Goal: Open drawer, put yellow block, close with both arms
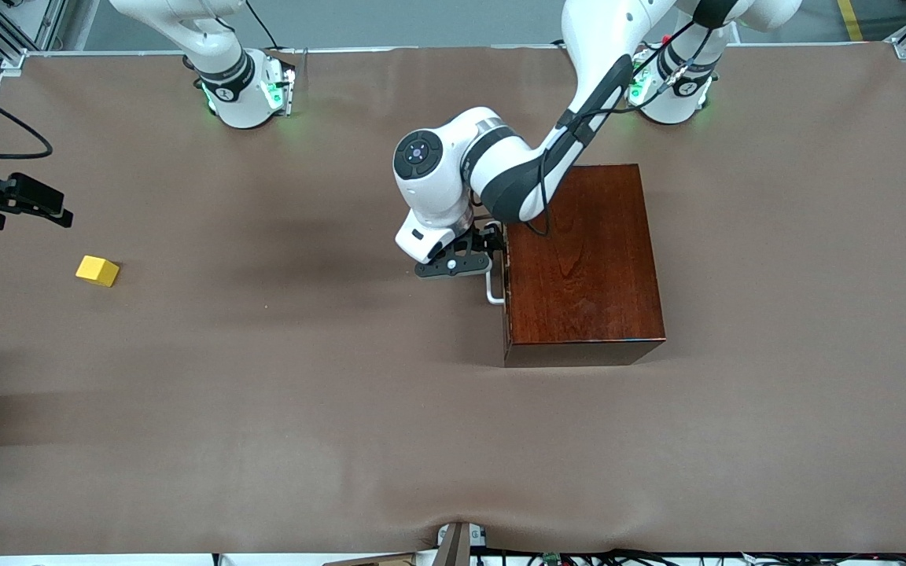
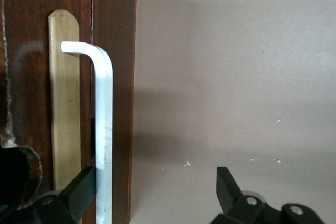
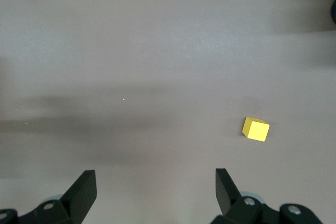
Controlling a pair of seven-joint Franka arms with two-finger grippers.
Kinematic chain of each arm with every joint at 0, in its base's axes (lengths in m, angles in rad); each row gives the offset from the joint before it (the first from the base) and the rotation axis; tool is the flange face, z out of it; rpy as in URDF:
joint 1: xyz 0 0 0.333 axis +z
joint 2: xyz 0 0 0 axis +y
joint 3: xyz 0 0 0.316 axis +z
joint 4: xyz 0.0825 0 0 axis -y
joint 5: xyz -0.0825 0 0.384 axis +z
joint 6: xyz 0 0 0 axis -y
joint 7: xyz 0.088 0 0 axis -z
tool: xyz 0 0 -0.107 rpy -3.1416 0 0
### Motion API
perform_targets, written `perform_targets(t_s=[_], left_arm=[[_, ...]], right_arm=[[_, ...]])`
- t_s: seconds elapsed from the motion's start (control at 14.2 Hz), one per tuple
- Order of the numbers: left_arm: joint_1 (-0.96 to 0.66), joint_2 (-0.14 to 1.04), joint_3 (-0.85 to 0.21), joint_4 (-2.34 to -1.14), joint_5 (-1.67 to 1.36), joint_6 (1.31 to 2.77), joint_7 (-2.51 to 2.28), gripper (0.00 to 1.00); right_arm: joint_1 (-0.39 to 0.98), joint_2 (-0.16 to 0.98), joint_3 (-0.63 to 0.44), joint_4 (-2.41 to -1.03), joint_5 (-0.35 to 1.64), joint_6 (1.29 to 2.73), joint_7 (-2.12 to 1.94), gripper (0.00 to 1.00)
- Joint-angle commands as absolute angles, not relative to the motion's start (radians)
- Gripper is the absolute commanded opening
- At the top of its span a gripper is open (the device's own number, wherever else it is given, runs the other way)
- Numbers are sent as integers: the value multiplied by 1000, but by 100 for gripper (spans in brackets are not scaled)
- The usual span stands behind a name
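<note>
The dark wooden box (image 1: 587,259) has its drawer (image 1: 506,271) shut, the front facing the right arm's end of the table. My left gripper (image 1: 491,253) is open at the white handle (image 1: 494,289). In the left wrist view the handle (image 2: 103,129) runs just inside one finger (image 2: 84,184), and the other finger (image 2: 226,182) stands well off it; the left gripper (image 2: 156,182) grips nothing. The yellow block (image 1: 97,270) lies on the cloth near the right arm's end. My right gripper (image 3: 156,192) hangs open high over the cloth beside the block (image 3: 255,129), holding nothing.
A brown cloth (image 1: 343,409) covers the whole table, with a fold at the edge nearest the front camera. The right gripper's dark shape (image 1: 32,214) shows at the front view's edge, above the block. A pale wooden strip sits under the handle.
</note>
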State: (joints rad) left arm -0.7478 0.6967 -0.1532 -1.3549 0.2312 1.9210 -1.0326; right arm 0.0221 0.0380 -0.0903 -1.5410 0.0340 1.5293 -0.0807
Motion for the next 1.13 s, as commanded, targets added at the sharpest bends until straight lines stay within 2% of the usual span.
perform_targets(t_s=[0.0,1.06], left_arm=[[-756,730,-158,-1312,250,1976,-1071,100],[-782,772,-167,-1312,245,2074,-1074,100]], right_arm=[[28,38,-94,-1537,20,1532,-86,100],[21,40,-94,-1539,20,1534,-87,100]])
